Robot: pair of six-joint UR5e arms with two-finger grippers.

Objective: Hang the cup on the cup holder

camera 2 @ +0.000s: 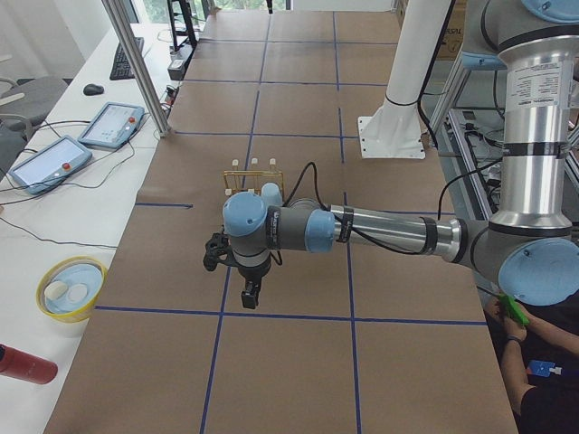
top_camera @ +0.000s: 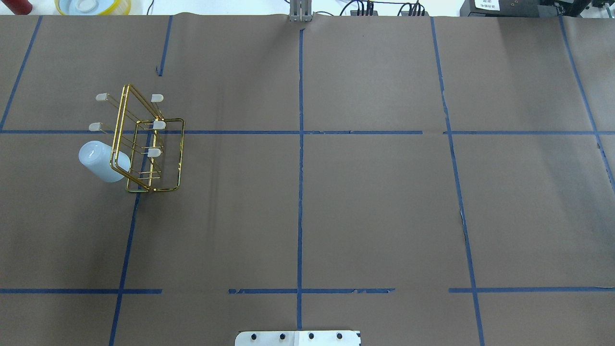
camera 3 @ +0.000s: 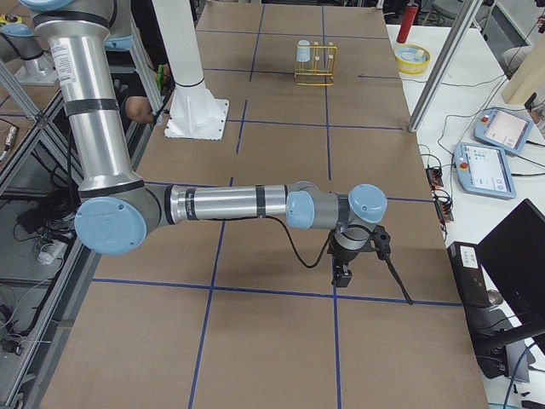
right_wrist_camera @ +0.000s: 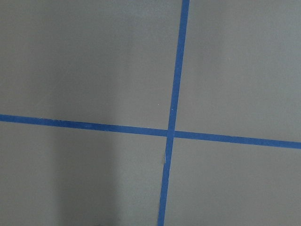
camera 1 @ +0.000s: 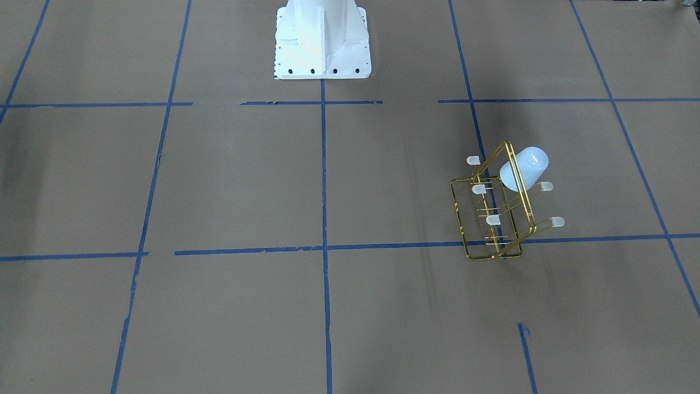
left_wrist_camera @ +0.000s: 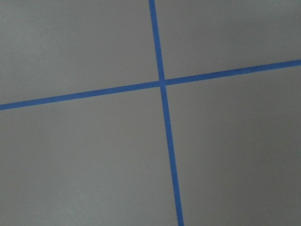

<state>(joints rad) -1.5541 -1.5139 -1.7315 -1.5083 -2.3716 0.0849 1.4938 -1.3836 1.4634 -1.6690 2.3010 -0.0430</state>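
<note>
Brown table (top_camera: 336, 216): cup (top_camera: 98, 161) on cup holder (top_camera: 144, 144), yellow bowl (top_camera: 93, 6) beyond.

1. My table (top_camera: 336, 216) is covered edge to edge in brown paper.
2. Blue tape lines (top_camera: 300, 192) divide the paper into large rectangles.
3. The cup holder (top_camera: 144, 142) stands on the paper on my left side, its gold base frame set over a crossing of two tape lines.
4. My white base plate (camera 1: 321, 41) is bolted at the near edge, on the centre line.
</note>
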